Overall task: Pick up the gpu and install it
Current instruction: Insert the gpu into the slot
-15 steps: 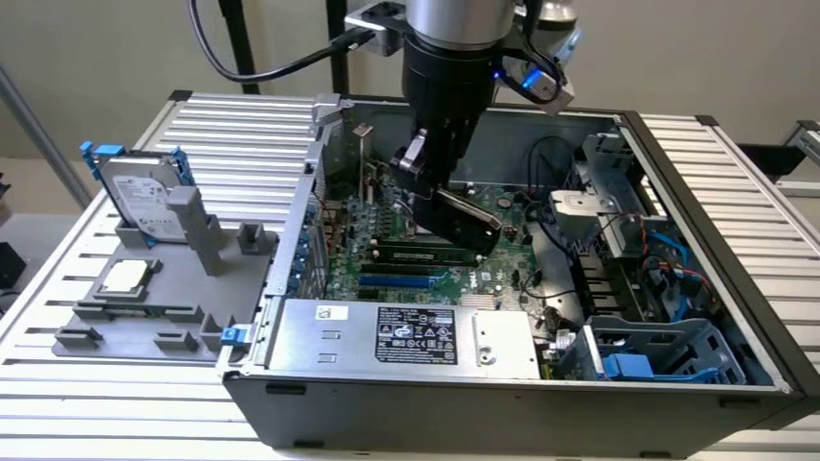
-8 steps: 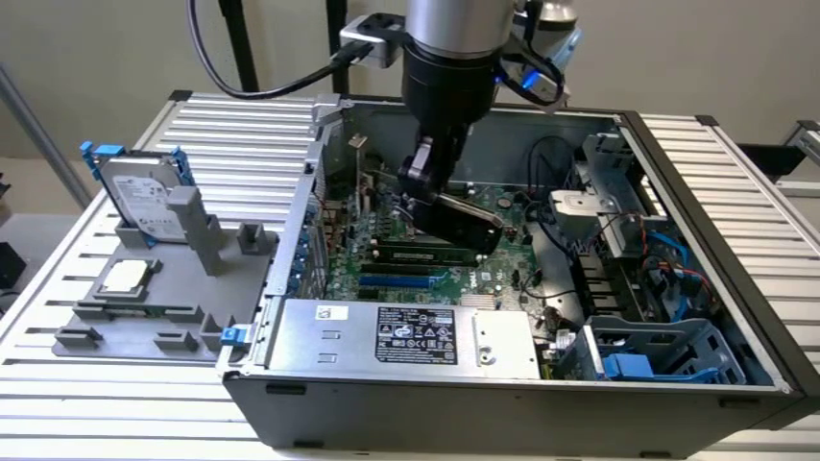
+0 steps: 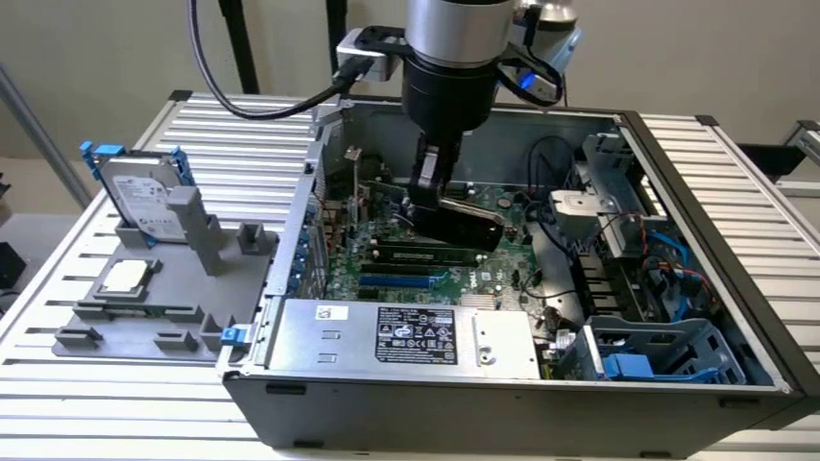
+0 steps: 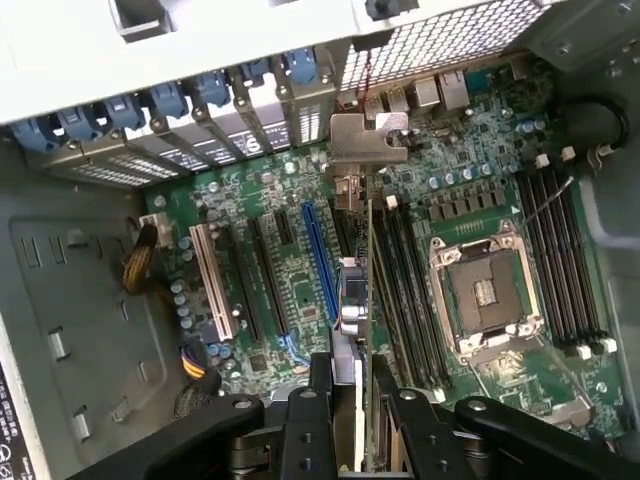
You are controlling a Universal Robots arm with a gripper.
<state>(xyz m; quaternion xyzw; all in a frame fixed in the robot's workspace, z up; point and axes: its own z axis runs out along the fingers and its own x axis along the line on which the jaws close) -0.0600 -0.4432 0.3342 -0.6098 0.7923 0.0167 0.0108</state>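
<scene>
- My jaws pinch the thin black-covered gpu card [image 3: 464,223] with silver end bracket [image 4: 368,140].
- It is over the large green motherboard [image 4: 255,195] inside the open grey computer case [image 3: 384,423].

No readable text, black label [image 3: 417,335] (illegible)

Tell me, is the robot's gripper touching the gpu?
Touching. The wrist view shows the gripper with its fingers pressed against both faces of the gpu, seen edge-on, with no gap.
</scene>
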